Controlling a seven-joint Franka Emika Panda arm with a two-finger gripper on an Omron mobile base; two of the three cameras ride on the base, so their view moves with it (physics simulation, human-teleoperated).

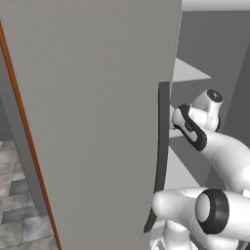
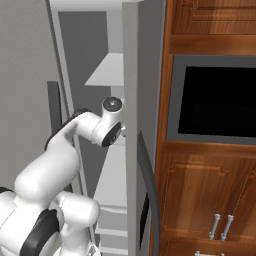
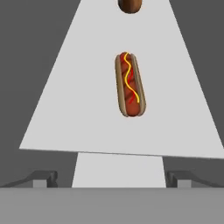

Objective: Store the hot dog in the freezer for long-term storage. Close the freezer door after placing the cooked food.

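Hot dog (image 3: 129, 85) lies flat on a white shelf (image 3: 70, 109) inside the freezer (image 2: 107, 70), lengthwise along the hand view, bun tan-brown w/ red sausage and yellow squiggle on top. Jaws spread wide, nothing between them; fingertips (image 3: 43, 178) sit low at both sides of the hand view, well clear of the hot dog, not touching it. Gripper (image 3: 111, 179) hangs back from the shelf's near edge, w/ a lower white shelf (image 3: 118, 168) showing below that edge. Beyond the hot dog, at the top edge of the hand view, a dark brown rounded thing (image 3: 130, 5) sits on the same shelf, cut off by the frame, can't tell what it is. Freezer walls dark grey on both sides of the shelf. In the right base view the freezer door (image 2: 142, 125) stands open, edge-on, just right of the arm's wrist, its long dark curved handle (image 2: 150, 195) and black panel (image 2: 145, 212) on the side facing the wood cabinets (image 2: 210, 200); built-in black oven window (image 2: 220, 102) to the right of it. In the left base view the wider grey door (image 1: 93, 122) blocks most of the scene, its dark handle (image 1: 162, 141) right beside the arm (image 1: 215, 146), which reaches past it into the shelves. Grey tiled floor (image 1: 19, 195) at lower left.
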